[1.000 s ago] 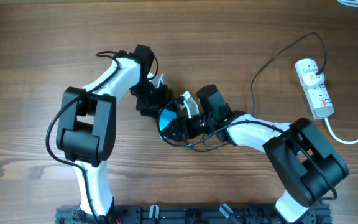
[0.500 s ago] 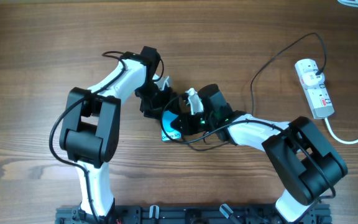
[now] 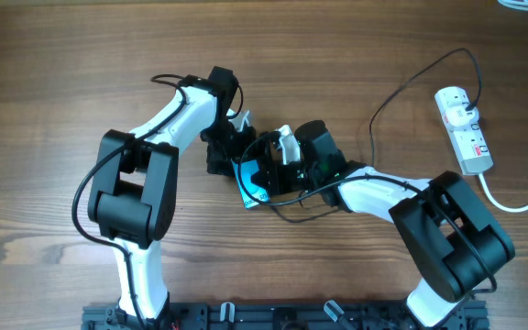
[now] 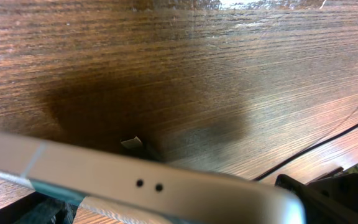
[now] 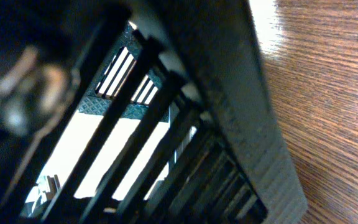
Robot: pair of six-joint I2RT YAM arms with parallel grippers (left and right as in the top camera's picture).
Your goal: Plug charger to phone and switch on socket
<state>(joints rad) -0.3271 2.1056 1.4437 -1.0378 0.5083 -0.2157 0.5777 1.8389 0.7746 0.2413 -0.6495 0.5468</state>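
Note:
The phone (image 3: 253,186) shows as a sliver of teal-blue screen on the table, wedged between my two grippers. My left gripper (image 3: 232,147) is at its upper left. Its camera shows the phone's silver edge (image 4: 166,180) with two small holes, and black fingers at the bottom corners. My right gripper (image 3: 273,165) is against the phone's right side and is shut. Its view is dark and blurred, so anything between the fingers is hidden. The charger's black cable (image 3: 401,87) runs from its plug in the socket (image 3: 463,133) and loops under my right arm. Its connector is hidden.
The socket's thick white cord (image 3: 521,202) curves off the right edge. A stretch of the black cable (image 4: 328,142) lies on the wood on the near side of the phone. Both arms' bases stand at the near table edge.
My left arm moved slightly right at the phone. My right gripper closed and moved slightly forward. The phone shifted between the grippers, and more of its screen shows.

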